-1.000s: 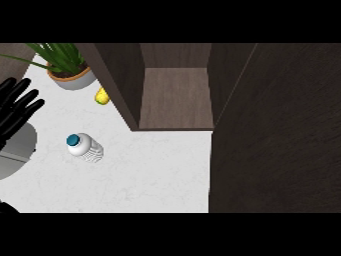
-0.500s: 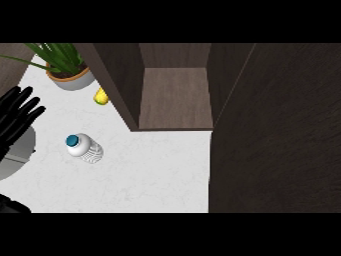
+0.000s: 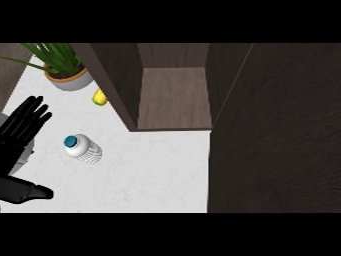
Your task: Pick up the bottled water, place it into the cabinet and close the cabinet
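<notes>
Head view.
- Bottled water (image 3: 82,151): sitting on the white counter (image 3: 151,175), blue cap showing, in front of the open cabinet (image 3: 173,95) and apart from it.
- Left hand (image 3: 2,151): hovering just left of the bottled water, fingers straight, grasping nothing.
- Potted plant (image 3: 66,75): standing at the counter's far left.

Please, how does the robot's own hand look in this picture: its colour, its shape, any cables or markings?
Only the left hand shows, at the view's left edge. It is plain black, with slim fingers and a thicker, rounded thumb. No cables or markings are visible on it. The right hand is out of view.
</notes>
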